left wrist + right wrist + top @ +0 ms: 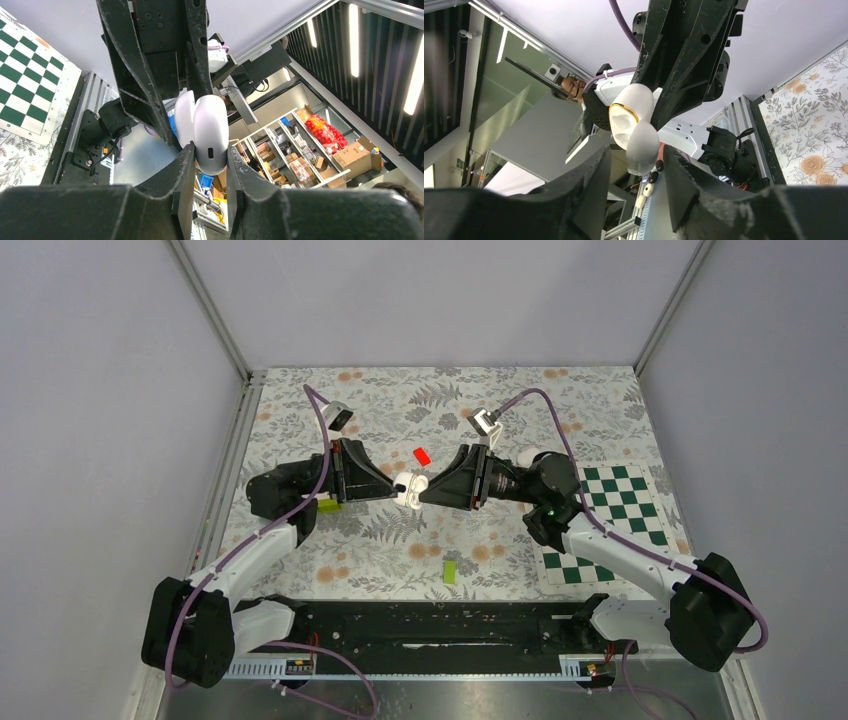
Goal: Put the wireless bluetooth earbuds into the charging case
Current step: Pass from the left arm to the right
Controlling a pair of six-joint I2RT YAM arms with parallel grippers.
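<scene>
The charging case (409,492) is held up off the floral mat between the two arms. In the left wrist view its white rounded body (210,134), with a small dark slot, is pinched between my left gripper's (211,148) fingers, and the lid (183,118) stands swung open beside it. In the right wrist view the case (633,125) shows a gold-rimmed opening. Its lower lobe hangs between the fingers of my right gripper (636,151), with a gap on both sides. My left gripper (398,483) and right gripper (426,488) meet tip to tip. I cannot make out the earbuds.
A red block (422,455) lies on the mat just behind the grippers. One lime-green block (450,571) lies near the front, another (328,504) under the left arm. A green checkered board (612,522) lies at the right, under the right arm.
</scene>
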